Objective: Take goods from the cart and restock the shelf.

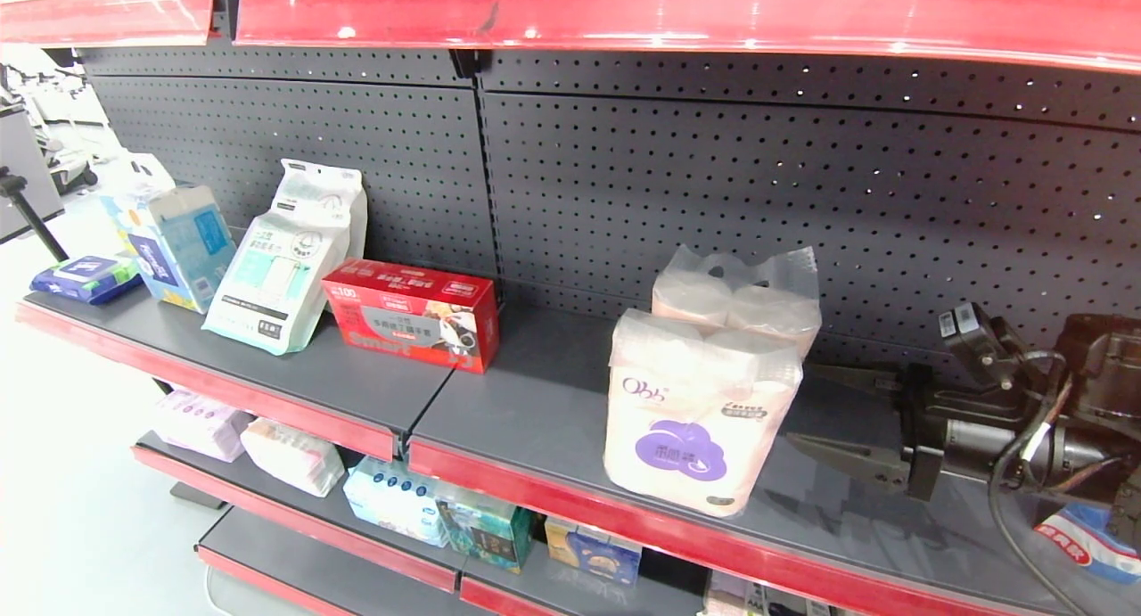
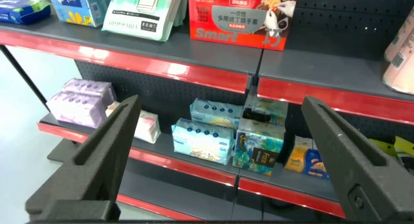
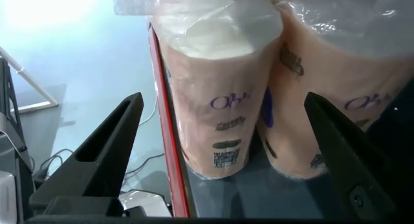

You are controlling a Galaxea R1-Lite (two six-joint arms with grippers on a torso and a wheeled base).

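Head view has the toilet roll pack [image 1: 704, 393] standing upright at the shelf's [image 1: 535, 393] front edge, rolls vertical, long side running left to right. Right pincer [image 1: 802, 406] gapes wide just beside it, empty. Left pincer [image 2: 220, 104] is wide too.

Pale floor [image 1: 80, 518] | thin black pole [image 1: 36, 219] slanting at far left | dark cables [image 3: 143, 164] on floor

Head camera above shelf [image 1: 535, 393] — right wrist close, same tissue pack [image 1: 695, 411]
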